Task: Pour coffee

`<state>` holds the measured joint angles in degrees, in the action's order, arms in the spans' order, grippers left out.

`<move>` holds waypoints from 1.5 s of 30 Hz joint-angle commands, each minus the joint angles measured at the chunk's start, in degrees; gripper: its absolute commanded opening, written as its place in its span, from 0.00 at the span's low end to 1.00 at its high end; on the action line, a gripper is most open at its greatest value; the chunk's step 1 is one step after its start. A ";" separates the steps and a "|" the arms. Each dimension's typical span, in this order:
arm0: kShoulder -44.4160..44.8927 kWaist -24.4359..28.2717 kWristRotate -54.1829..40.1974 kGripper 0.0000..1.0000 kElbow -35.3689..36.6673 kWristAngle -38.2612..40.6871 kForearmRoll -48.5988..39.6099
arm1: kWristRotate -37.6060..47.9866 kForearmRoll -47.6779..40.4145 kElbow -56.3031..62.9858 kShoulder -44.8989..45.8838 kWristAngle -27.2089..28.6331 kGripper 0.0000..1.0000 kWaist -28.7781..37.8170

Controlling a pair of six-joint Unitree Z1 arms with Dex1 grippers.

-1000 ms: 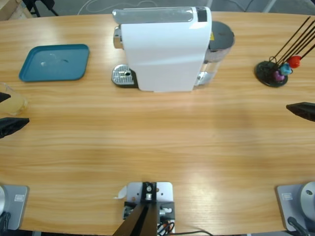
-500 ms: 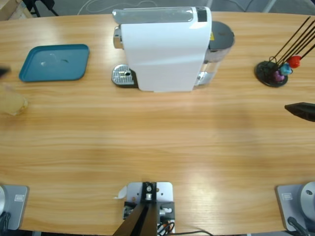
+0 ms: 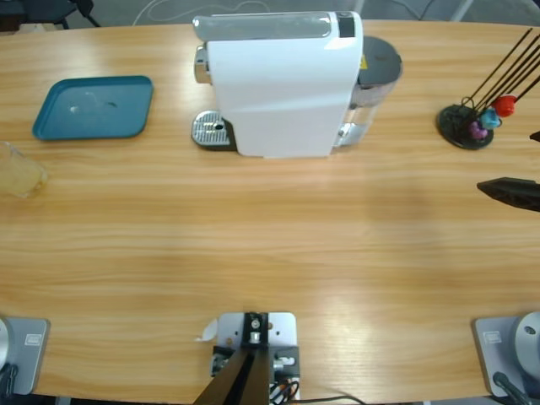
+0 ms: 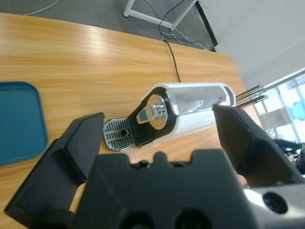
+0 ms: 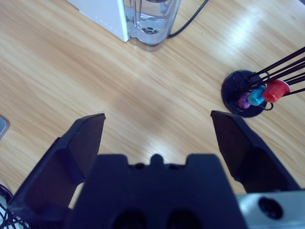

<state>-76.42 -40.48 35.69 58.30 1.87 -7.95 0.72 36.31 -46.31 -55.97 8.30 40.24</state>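
A small glass tumbler (image 3: 20,175) of coffee is seen at the bench's (image 3: 270,253) far left edge, below the blue tray (image 3: 94,107). Both the left gripper (image 4: 159,138) and right gripper (image 5: 157,133) are held with jaws apart, empty. The tumbler is judged light, slick, breakable; a mid-wall grip is advised.

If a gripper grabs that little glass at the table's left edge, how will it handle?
The glass looks clear and smooth, so it is probably slippery and breakable under a hard squeeze. The coffee in it looks shallow, so it is likely light, though tilting could still spill it.
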 commanded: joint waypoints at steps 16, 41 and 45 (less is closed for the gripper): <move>-22.97 0.93 16.34 0.92 9.20 8.75 1.80 | -0.19 -0.62 0.87 -0.63 0.14 1.00 -0.78; -22.51 -0.18 15.90 0.00 8.94 14.15 1.36 | -0.19 -1.41 1.31 -0.35 0.31 1.00 -0.78; -22.12 -0.30 15.73 0.00 8.61 17.38 1.57 | -0.11 -1.76 1.57 -0.30 0.31 1.00 -0.78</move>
<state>-96.77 -39.97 51.16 68.71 14.54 -6.69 0.70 35.43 -46.31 -55.97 8.28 40.24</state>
